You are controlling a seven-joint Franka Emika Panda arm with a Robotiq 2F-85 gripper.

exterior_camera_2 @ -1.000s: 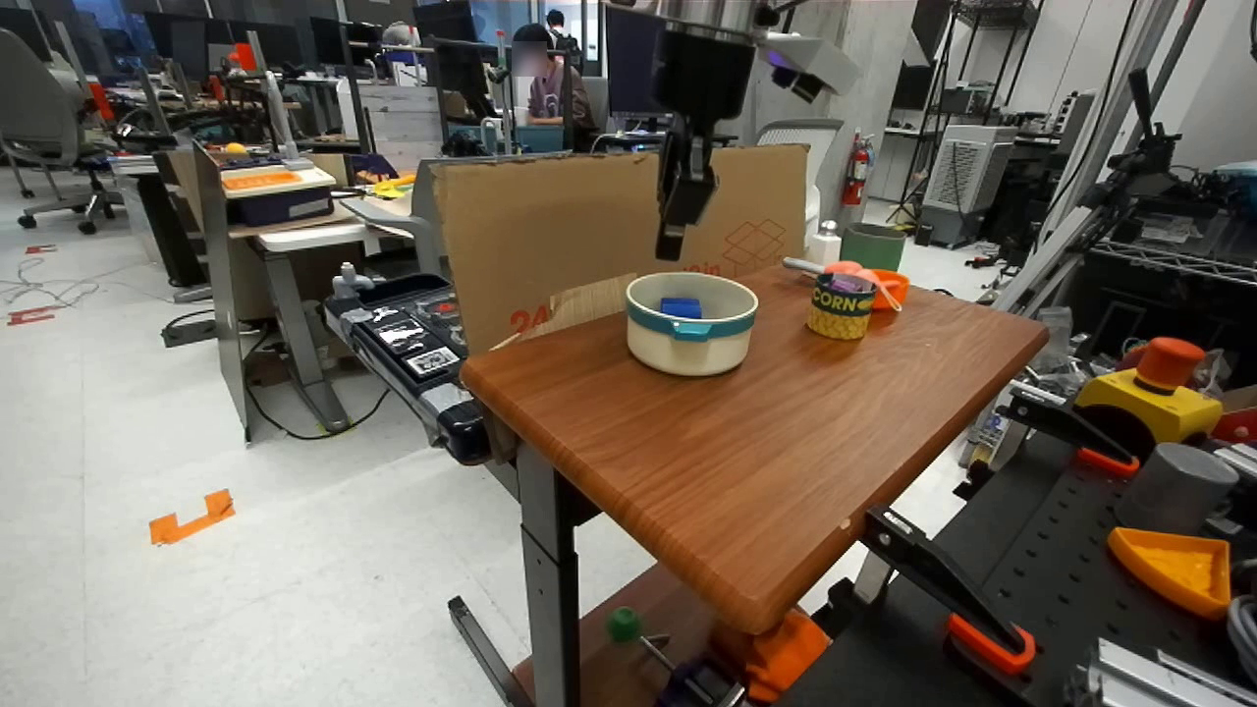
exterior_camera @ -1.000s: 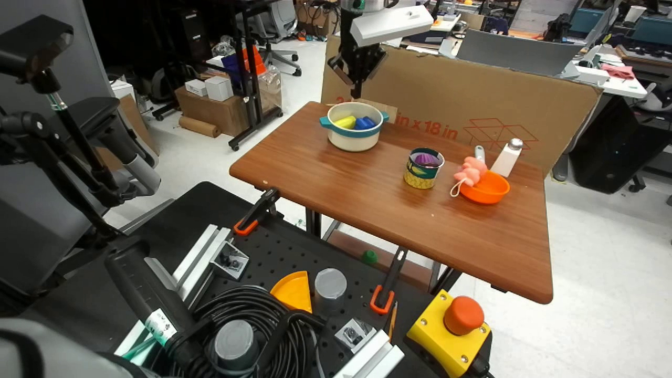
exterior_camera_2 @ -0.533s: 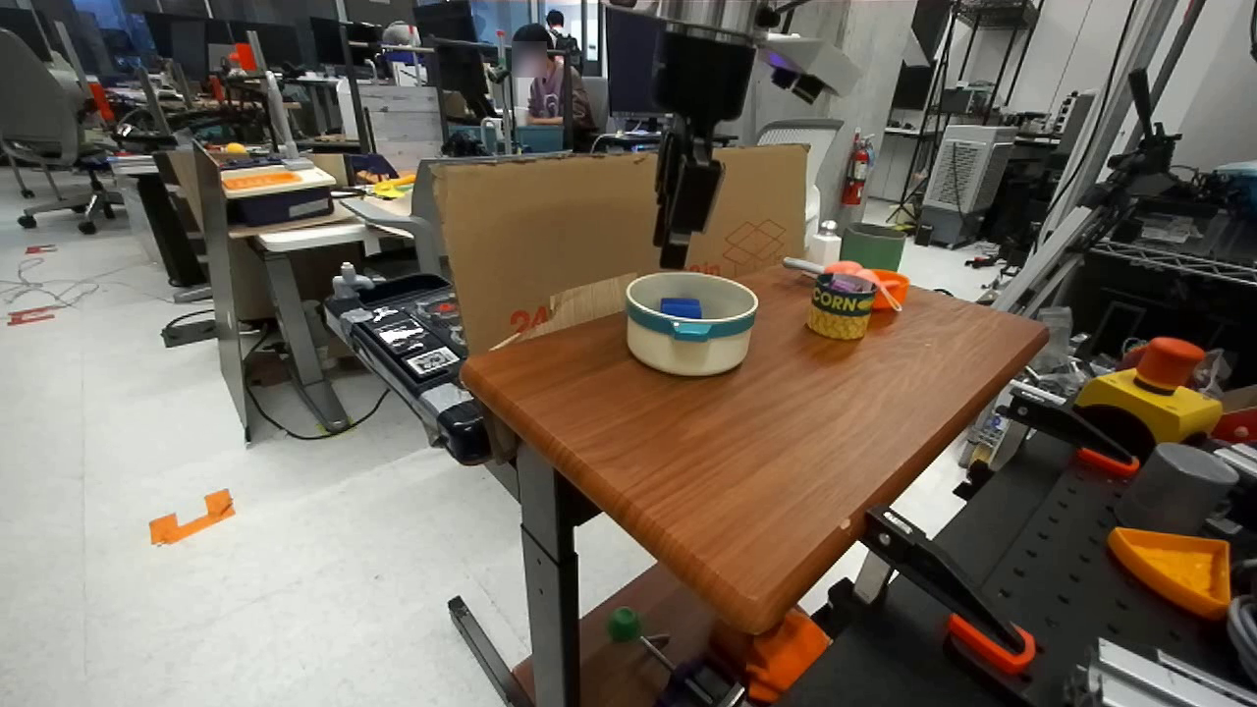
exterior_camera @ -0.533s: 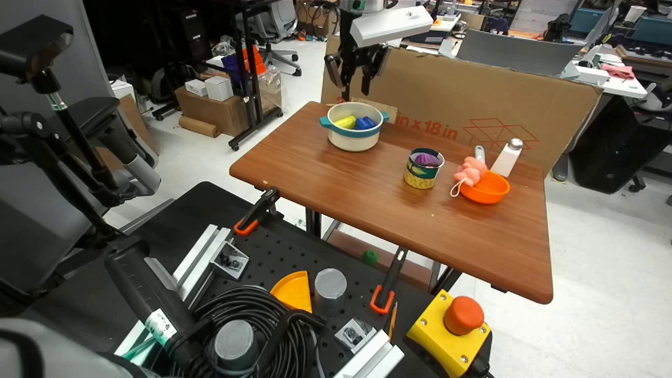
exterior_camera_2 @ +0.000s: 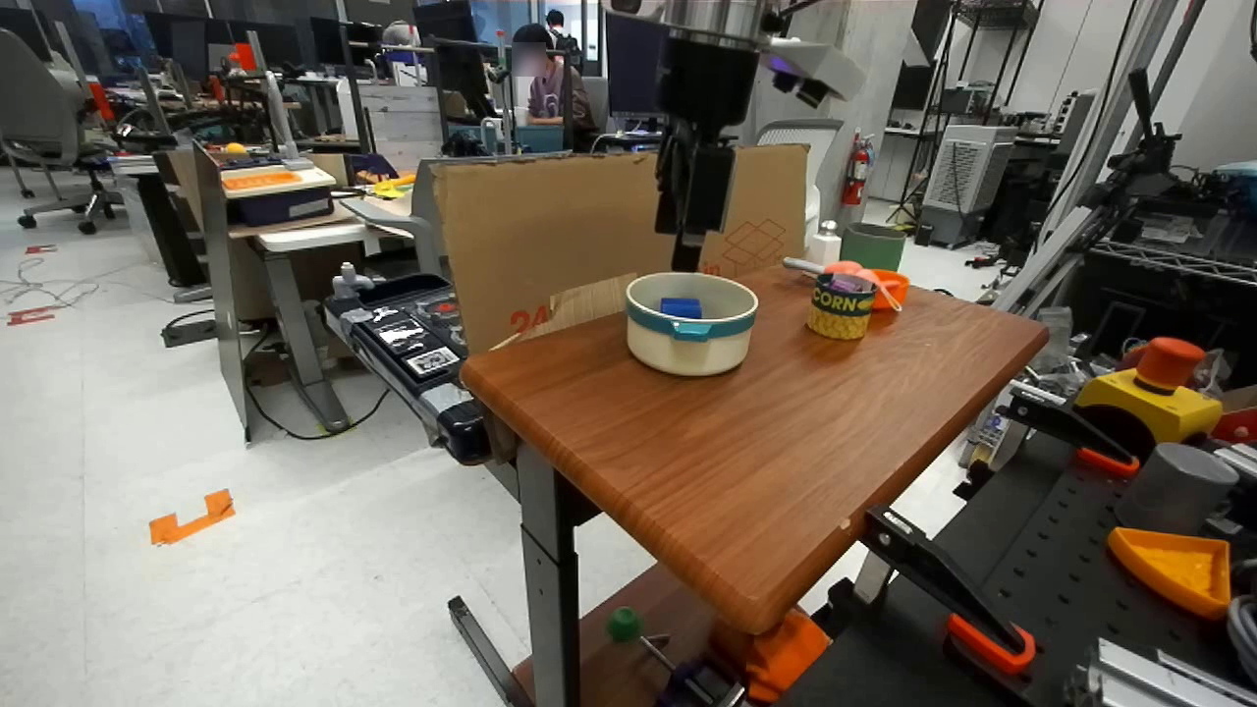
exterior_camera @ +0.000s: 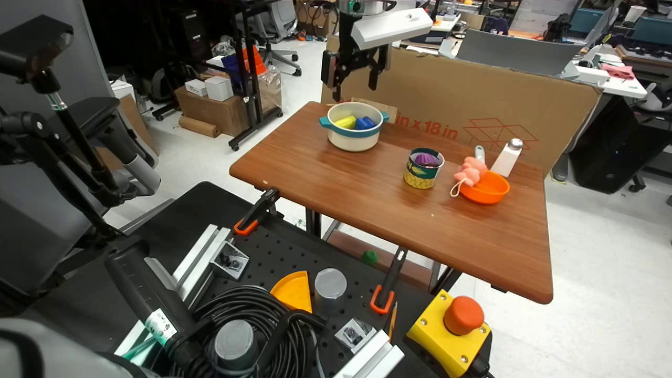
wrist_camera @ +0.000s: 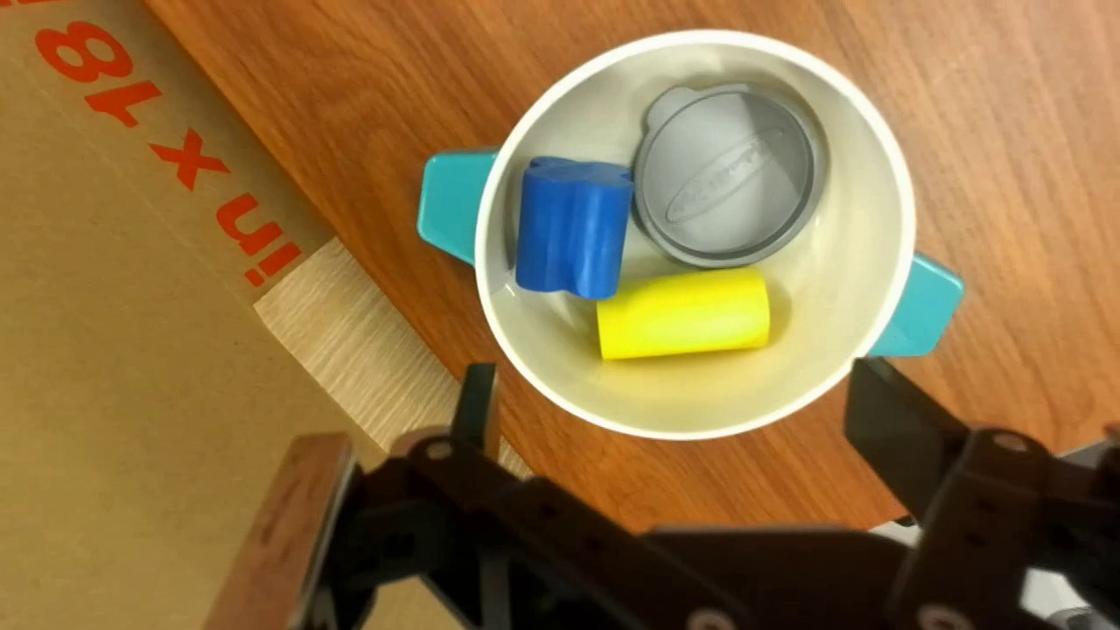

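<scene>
Casserole pot (wrist_camera: 849, 280) on the table (wrist_camera: 1015, 149) holds, left to right in wrist view, blue block (wrist_camera: 573, 229), yellow cylinder (wrist_camera: 684, 315) and grey lid (wrist_camera: 731, 179). Empty fingers (wrist_camera: 897, 429) hang spread above rim level, apparently a hovering step; reaching in would call for lowering.

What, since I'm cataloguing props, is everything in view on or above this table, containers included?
Pot: 1, cream and teal, on table
Block: 1, blue, in pot
Cylinder: 1, yellow, in pot
Round piece: 1, grey, in pot
Can: 1, green and yellow, on table
Unclear item: 1, purple, in can
Bowl: 1, orange, on table
Lumpy item: 1, pink, at bowl's rim
Handle: 1, grey, near bowl
Shaker: 1, white, beside bowl
Pincer: 1, black, open, raised near pot
Wrist housing: 1, white, beside pincer
</scene>
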